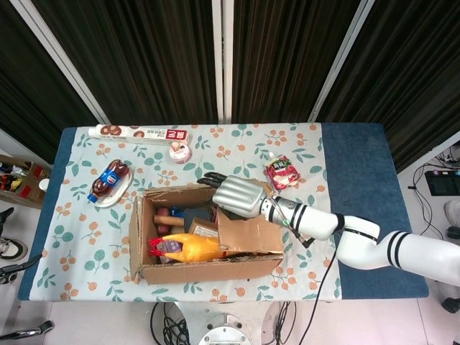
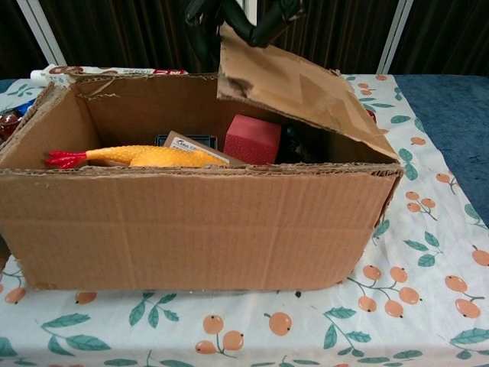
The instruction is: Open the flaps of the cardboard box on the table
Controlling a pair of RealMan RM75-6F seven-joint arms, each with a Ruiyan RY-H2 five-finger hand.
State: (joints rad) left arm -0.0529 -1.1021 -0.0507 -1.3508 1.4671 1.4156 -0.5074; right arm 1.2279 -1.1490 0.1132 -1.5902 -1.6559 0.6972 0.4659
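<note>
The open-topped cardboard box (image 1: 208,269) (image 2: 191,222) stands near the table's front edge. Its right flap (image 1: 248,233) (image 2: 302,88) is lifted and slopes up toward the box's middle. My right hand (image 1: 237,194) (image 2: 237,15) is over the box's far side; its dark fingers curl around the flap's raised free edge. Inside lie a yellow rubber chicken (image 1: 183,248) (image 2: 145,157), a red block (image 2: 252,138) and other small items, some hidden under the flap. The left hand shows only at the far left edge of the head view.
On the floral cloth beyond the box are a cola bottle on a plate (image 1: 109,180), a long snack carton (image 1: 140,133), a small pink cup (image 1: 180,152) and a red snack packet (image 1: 282,172). A bare blue strip (image 1: 359,172) runs along the table's right end.
</note>
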